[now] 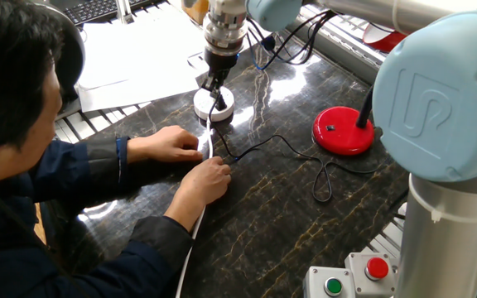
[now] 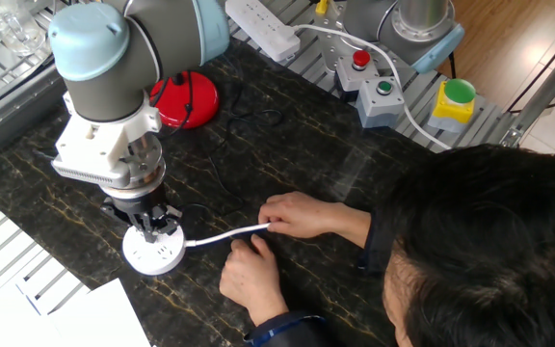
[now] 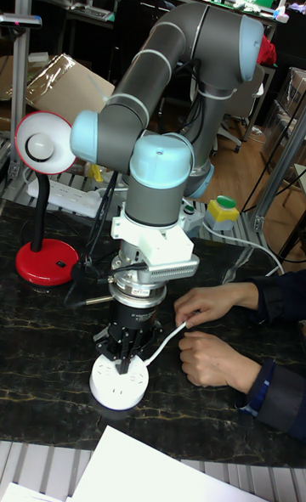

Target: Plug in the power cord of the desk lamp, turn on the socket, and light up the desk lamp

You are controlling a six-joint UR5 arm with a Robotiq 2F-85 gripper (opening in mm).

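**Gripper above the socket, plug at the fingertips**

My gripper [image 3: 125, 364] hangs straight down over the socket [image 3: 119, 383], which sits on the dark marble table [image 1: 280, 215] near the edge by the white paper [image 1: 135, 50]. My fingers are drawn close together around something small and black at the socket's top; I take it for the plug of the cord [image 1: 263, 142], though the fingers hide too much for me to be sure I am gripping it, or whether it is seated in an outlet.

The cord runs from the socket across the table in loose curves to the lamp [image 3: 42, 213], with one loop lying on the marble in front of the base. The lamp stands well apart from the socket, its red base [image 1: 343, 131] flat on the table, its gooseneck rising and its shade [image 3: 44, 143] facing the tall fixed camera.

A person in a dark blue jacket leans in beside me. Both hands rest on the table just beside the socket: one hand [image 2: 297, 214] pinches the thick white cable [image 2: 224, 234] coming off the socket, and the other hand [image 2: 251, 275] lies near it. On the rail beyond the table sit a rectangular strip [image 2: 263, 27] and a button box [image 2: 374, 92].
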